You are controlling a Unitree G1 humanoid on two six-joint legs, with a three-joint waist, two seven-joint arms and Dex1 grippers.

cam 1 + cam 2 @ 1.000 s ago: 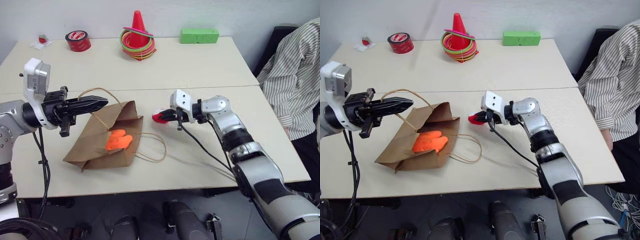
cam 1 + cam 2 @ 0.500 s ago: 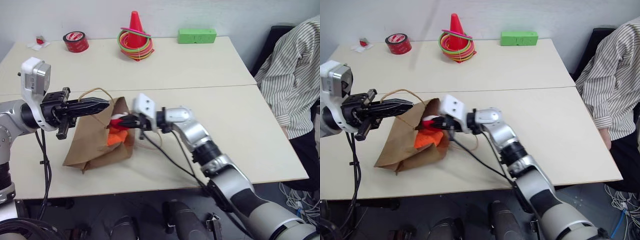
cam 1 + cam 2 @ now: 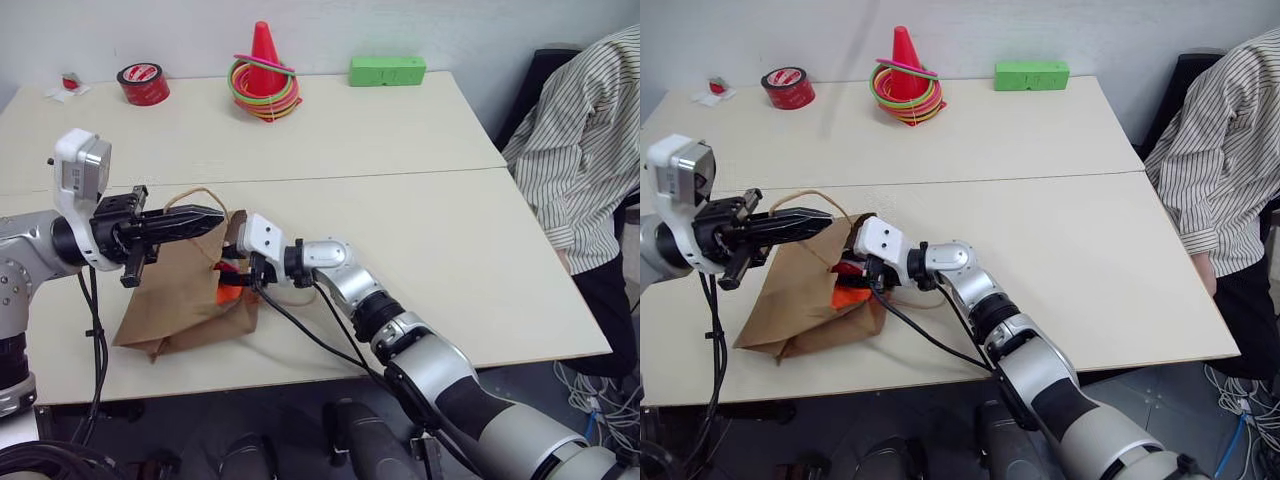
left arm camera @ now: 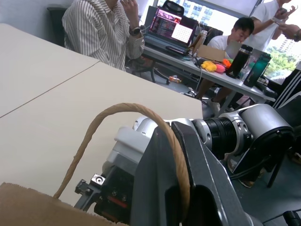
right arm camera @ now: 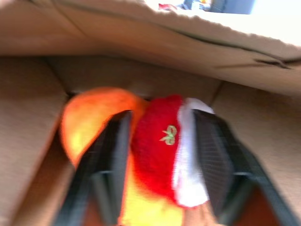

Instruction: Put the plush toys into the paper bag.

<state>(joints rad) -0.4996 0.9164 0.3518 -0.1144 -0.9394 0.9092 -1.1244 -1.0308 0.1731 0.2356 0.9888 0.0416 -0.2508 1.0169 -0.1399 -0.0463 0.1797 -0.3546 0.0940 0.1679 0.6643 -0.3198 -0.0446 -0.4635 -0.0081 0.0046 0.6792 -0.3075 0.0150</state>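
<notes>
The paper bag (image 3: pixel 180 300) is plain brown kraft with a tan cord handle (image 4: pixel 136 122). Inside it, the fuzzy toy (image 5: pixel 89 122) is bright orange, shading to yellow lower down, and the smaller toy (image 5: pixel 164 146) is red with a white band and a tiny green-gold motif on the red. The fingers (image 5: pixel 113 155) beside it are black. The worktop (image 3: pixel 400 140) is pale cream. At its far edge stand a red tape roll (image 3: pixel 143 82) with white print, a red cone (image 3: pixel 262 58) ringed in green, yellow and pink hoops, and a bright green block (image 3: pixel 387 70). A person's shirt (image 3: pixel 580 130) is white with thin dark stripes.
</notes>
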